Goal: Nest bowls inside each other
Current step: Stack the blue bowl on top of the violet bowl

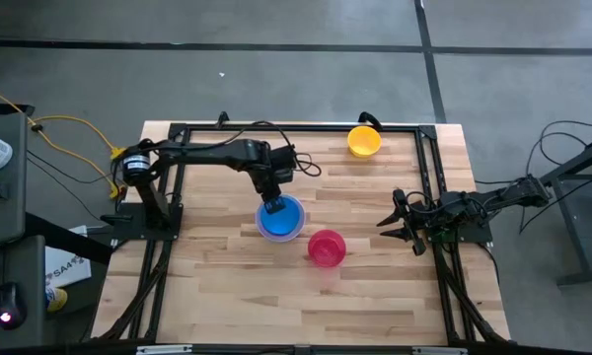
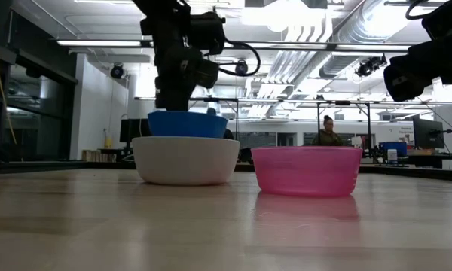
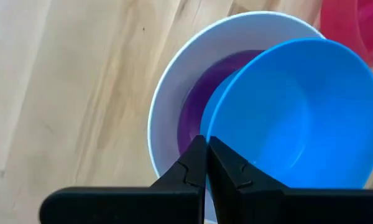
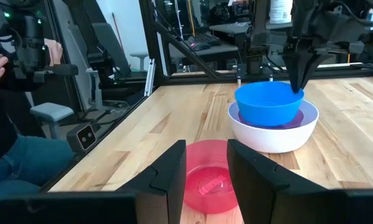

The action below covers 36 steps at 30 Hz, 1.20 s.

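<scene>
Here, at mid-table: left gripper (image 1: pixel 272 204) pinched tight on the rim of the blue bowl (image 1: pixel 282 213), tilted inside the purple bowl (image 3: pixel 196 106), itself nested in the white bowl (image 2: pixel 185 160). Just beside that stack, the red bowl (image 1: pixel 327 248), apart from it on the wooden table (image 1: pixel 217 286); well away near the far edge, the yellow-orange bowl (image 1: pixel 364 141). Off to the right side, right gripper (image 1: pixel 403 225) with fingers spread, holding nothing.
</scene>
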Motion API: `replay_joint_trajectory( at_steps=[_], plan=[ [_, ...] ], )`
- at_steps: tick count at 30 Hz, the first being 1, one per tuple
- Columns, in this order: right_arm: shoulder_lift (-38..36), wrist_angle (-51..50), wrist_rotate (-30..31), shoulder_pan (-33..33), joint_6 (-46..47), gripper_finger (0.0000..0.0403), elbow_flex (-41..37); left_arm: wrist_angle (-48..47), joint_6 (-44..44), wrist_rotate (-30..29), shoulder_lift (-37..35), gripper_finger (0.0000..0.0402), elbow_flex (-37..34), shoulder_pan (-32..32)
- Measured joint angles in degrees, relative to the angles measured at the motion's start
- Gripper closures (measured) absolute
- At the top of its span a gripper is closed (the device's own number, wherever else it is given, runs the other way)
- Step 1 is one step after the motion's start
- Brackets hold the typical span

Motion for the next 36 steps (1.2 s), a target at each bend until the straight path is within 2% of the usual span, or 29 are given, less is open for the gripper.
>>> replay_joint_trajectory(
  at_steps=[8, 19, 29, 36],
  plan=[
    [0.01, 0.0, 0.0, 0.0, 0.0, 0.0293, 0.0, 1.23, 0.42, -1.84, 0.21, 0.0401, -0.24, 0.0],
    [0.0, 0.0, 0.0, 0.0, 0.0, 0.0293, 0.0, 6.04, -0.73, -0.85, 0.2, 0.0401, -5.31, -0.02],
    [0.0, 0.0, 0.0, 0.0, 0.0, 0.0293, 0.0, 7.32, -1.15, -0.66, 0.2, 0.0354, -5.86, -0.02],
    [0.01, 0.0, 0.0, 0.0, 0.0, 0.0293, 0.0, 8.52, -0.87, -0.69, 0.2, 0.0344, -5.86, -0.02]
  ],
)
